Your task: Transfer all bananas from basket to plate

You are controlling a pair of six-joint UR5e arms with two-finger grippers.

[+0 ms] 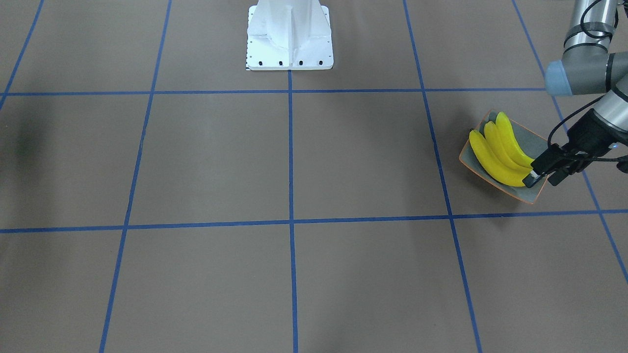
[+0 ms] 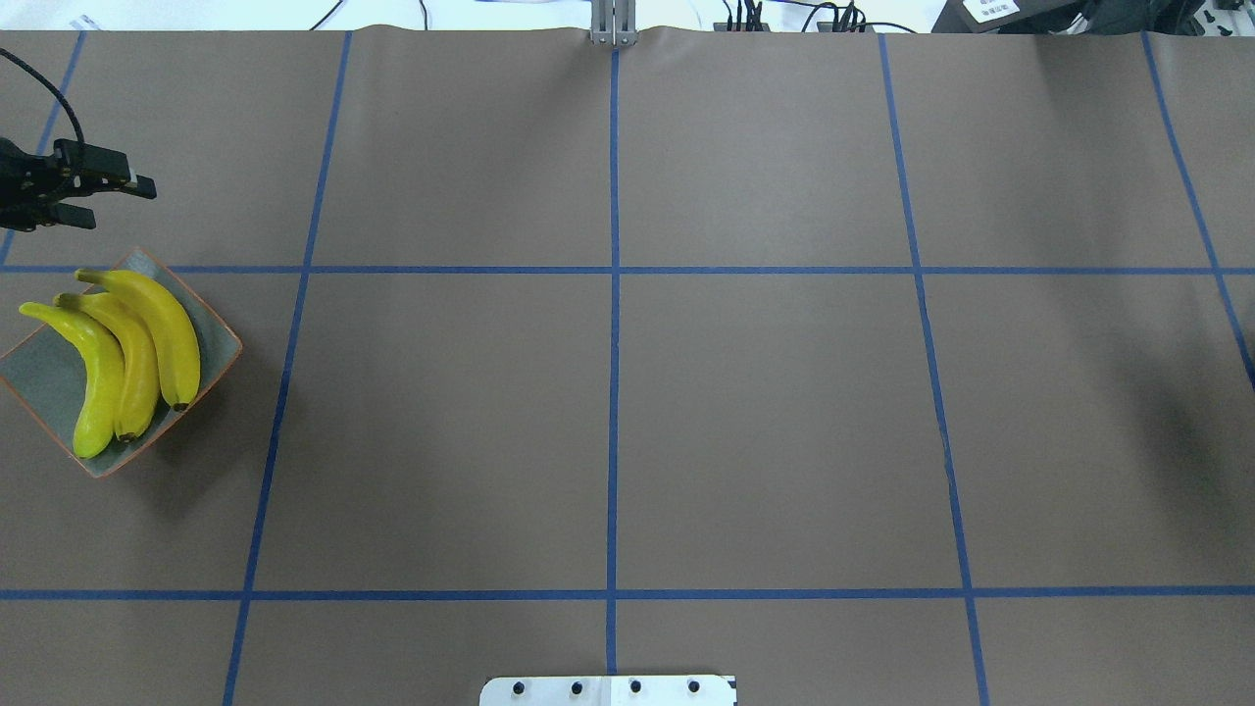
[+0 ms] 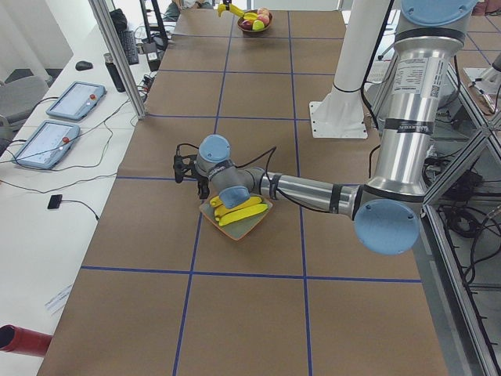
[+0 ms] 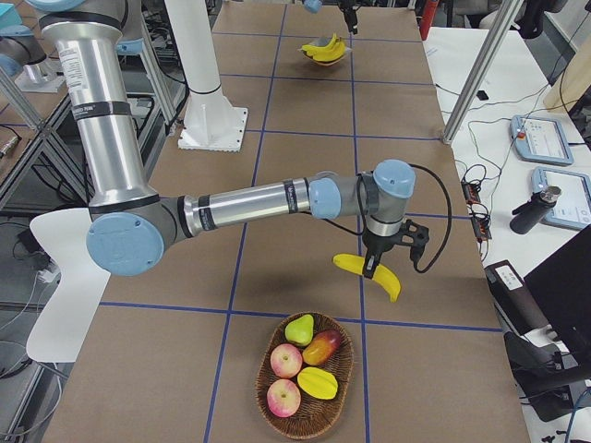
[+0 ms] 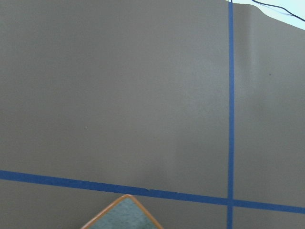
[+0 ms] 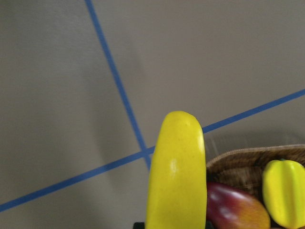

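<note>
The table (image 2: 765,422) is covered in brown paper marked off into large squares by blue tape, with a white pedestal (image 1: 289,37) bolted at its near edge. At the left end the plate (image 2: 39,378) carries three bananas (image 2: 127,353) lying side by side. The left tool (image 2: 123,206) sits just beyond the plate's far corner, its fingers spread wide around nothing. At the right end the right tool (image 4: 371,269) grips a fourth banana (image 6: 177,176) above the table, next to a wicker basket (image 6: 238,164) of other fruit. A white bench with tablets (image 3: 74,100) and cables runs along the far side.
</note>
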